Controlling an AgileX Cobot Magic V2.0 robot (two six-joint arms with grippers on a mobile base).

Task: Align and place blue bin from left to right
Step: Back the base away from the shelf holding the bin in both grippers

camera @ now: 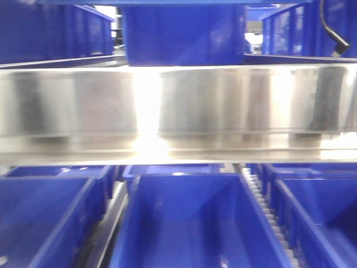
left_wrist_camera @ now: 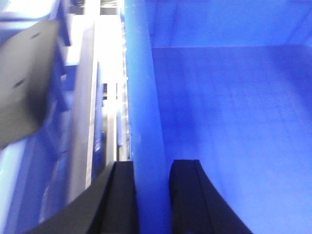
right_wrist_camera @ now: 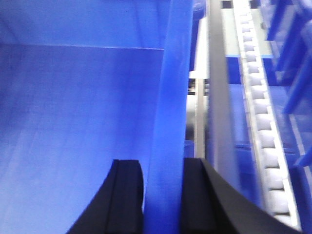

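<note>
Only in the wrist views are the claws seen: the left claw point(left_wrist_camera: 151, 200) is clenched on one side wall of the blue bin point(left_wrist_camera: 229, 122), and the right claw point(right_wrist_camera: 164, 200) on the opposite wall. From the front, the bin is seen at lower centre beneath a steel shelf rail point(camera: 223, 106), between neighbouring bins point(camera: 39, 218). A roller track point(right_wrist_camera: 261, 122) runs just beside it.

The blue bin point(camera: 184, 223) stands upright and open-topped, centred on the lower level beneath the metal shelf point(camera: 223, 106)
</note>
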